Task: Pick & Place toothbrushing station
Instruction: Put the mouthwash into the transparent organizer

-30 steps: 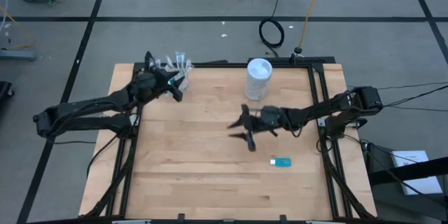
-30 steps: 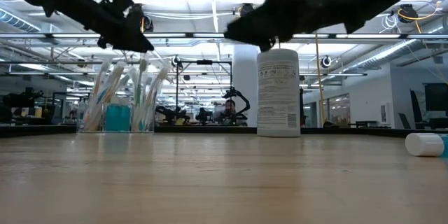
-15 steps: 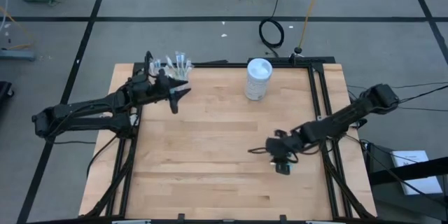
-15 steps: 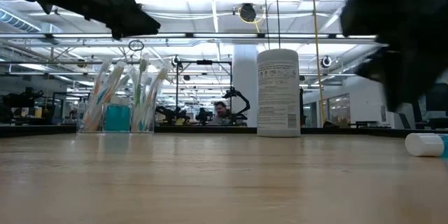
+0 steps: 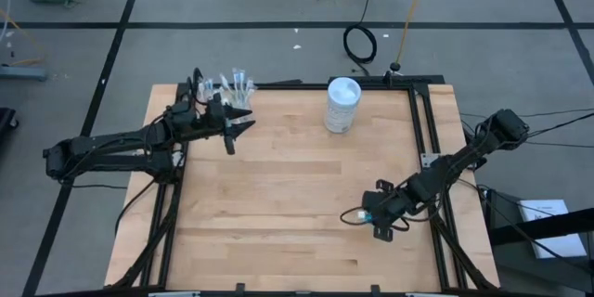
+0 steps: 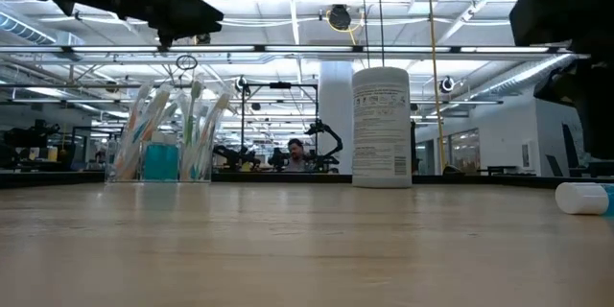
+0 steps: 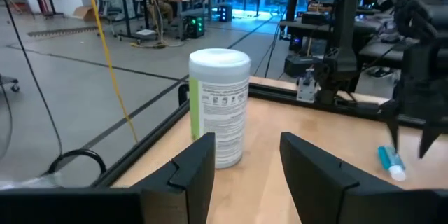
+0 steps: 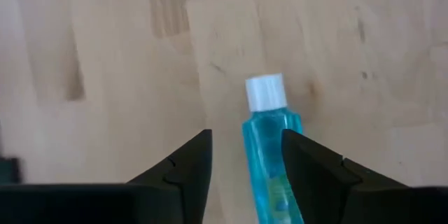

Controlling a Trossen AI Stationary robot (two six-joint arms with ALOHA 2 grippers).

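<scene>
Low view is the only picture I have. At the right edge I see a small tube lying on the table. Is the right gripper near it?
Observer: Yes. The right gripper hangs over the blue tube, fingers open on either side of it.
Operator: Where does the white cap point?
Observer: Away from the gripper, along the wooden table.
Operator: And the left gripper?
Observer: The left gripper is open beside the clear cup of toothbrushes, at the far left corner.

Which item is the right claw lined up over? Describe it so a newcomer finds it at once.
On the wooden table, look at the near right part, by the right claw. There lies a small blue toothpaste tube with a white cap, flat on the wood. It is the only tube lying loose, far from the tall white container.
</scene>
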